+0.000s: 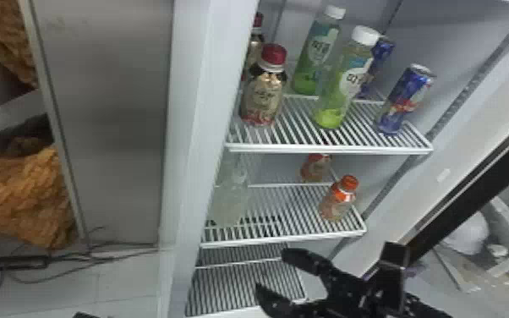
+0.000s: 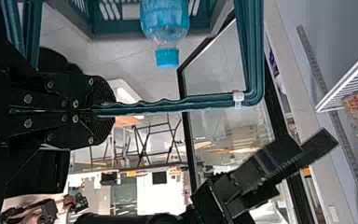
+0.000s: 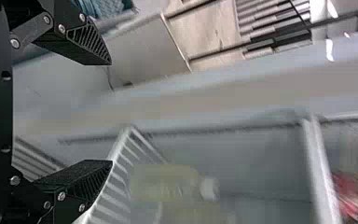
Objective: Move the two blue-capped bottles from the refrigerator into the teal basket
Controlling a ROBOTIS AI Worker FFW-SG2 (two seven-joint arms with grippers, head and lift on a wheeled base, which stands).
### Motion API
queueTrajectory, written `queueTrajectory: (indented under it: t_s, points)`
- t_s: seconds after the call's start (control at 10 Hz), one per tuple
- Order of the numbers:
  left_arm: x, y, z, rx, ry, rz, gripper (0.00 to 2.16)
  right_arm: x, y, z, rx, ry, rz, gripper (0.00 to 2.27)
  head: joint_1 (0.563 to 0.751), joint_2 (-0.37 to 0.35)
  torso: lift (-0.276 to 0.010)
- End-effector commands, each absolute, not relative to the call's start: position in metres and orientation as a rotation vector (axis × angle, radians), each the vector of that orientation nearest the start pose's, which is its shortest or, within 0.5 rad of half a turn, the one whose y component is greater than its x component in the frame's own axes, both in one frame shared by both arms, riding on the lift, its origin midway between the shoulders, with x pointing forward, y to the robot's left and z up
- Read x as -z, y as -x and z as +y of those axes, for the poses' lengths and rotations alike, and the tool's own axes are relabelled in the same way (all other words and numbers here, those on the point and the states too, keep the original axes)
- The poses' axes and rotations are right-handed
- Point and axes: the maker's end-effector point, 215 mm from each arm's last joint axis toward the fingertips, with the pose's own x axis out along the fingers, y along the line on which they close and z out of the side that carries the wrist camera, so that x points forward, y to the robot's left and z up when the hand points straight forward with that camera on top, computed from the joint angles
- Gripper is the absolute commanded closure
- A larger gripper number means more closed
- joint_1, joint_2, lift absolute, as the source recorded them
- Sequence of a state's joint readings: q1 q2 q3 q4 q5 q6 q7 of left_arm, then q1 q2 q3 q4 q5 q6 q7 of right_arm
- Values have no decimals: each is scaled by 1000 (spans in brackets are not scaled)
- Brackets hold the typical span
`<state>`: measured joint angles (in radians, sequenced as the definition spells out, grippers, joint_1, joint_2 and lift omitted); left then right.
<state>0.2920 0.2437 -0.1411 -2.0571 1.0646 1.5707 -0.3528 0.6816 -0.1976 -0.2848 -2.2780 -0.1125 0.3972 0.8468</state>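
Note:
Among the refrigerator's shelves, my right gripper (image 1: 271, 272) stands open at the lower right of the head view, in front of the lower racks; its two fingers (image 3: 111, 113) hold nothing in the right wrist view. A small black part, perhaps my left gripper (image 1: 85, 315), pokes in at the bottom edge. In the left wrist view my left gripper (image 2: 103, 111) is shut on the handle of the teal basket (image 2: 191, 102). A blue-capped bottle (image 2: 165, 25) is in the basket. A clear, pale bottle (image 1: 229, 198) stands at the middle shelf's left; its cap colour is unclear.
White-capped green bottles (image 1: 334, 93), a red-capped bottle (image 1: 262, 97) and blue cans (image 1: 406, 101) stand on the upper shelf (image 1: 329, 148). An orange-capped bottle (image 1: 338, 201) stands at the middle shelf's right. The refrigerator's left side wall (image 1: 194, 105) and open door (image 1: 477, 198) flank the shelves.

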Motion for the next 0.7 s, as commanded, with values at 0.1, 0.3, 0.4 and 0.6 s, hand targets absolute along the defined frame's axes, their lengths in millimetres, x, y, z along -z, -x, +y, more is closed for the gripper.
queueTrajectory:
  t_s: [0.1, 0.3, 0.4, 0.6]
  points:
    - [420, -162, -27, 1194, 729, 1342, 1199, 366, -338, -232, -610, 81, 286, 291, 695, -350, -145]
    - [419, -162, -28, 1193, 733, 1342, 1199, 356, -347, -246, -508, 94, 188, 291, 695, -350, -145]
    - [420, -164, -28, 1188, 737, 1339, 1199, 343, -349, -256, -437, 112, 132, 295, 695, -350, -145]
    - [420, -164, -28, 1187, 737, 1339, 1199, 330, -353, -267, -354, 117, 64, 298, 695, -350, -145]
